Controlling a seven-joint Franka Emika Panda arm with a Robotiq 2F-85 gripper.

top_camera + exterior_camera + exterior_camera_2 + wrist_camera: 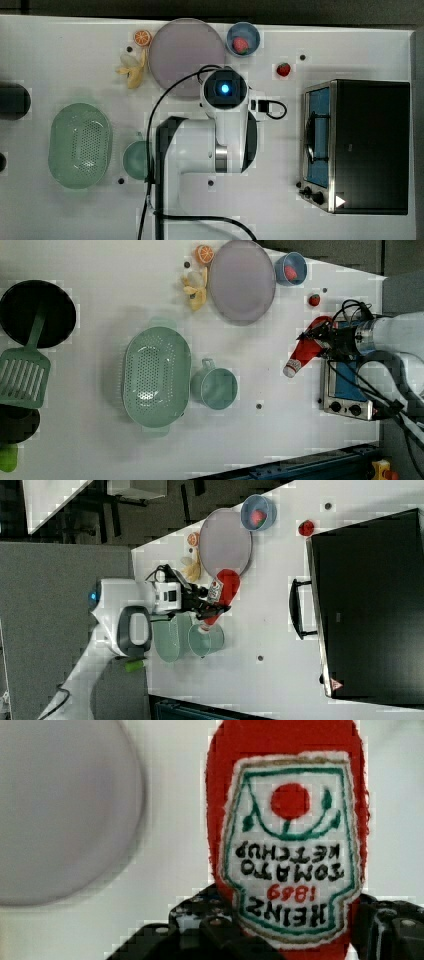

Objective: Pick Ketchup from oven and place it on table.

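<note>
My gripper (316, 340) is shut on the ketchup (303, 353), a red squeeze bottle with a white cap. I hold it tilted in the air above the white table (50, 50), cap end lowest. In the right view the ketchup (225, 587) hangs from the gripper (211, 604) over the near edge of the purple plate and the teal cup. The wrist view has the ketchup label (290, 845) close up, with black fingers (215, 930) on either side of its lower end. The oven (370, 145) stands at the top view's right, handle toward the arm.
A purple plate (186, 52), a blue bowl (243, 38) with a strawberry, a loose strawberry (283, 69), an orange slice (142, 37) and a banana (133, 70) lie at the top view's upper side. A green colander (80, 145) and teal cup (136, 160) sit at the top view's left.
</note>
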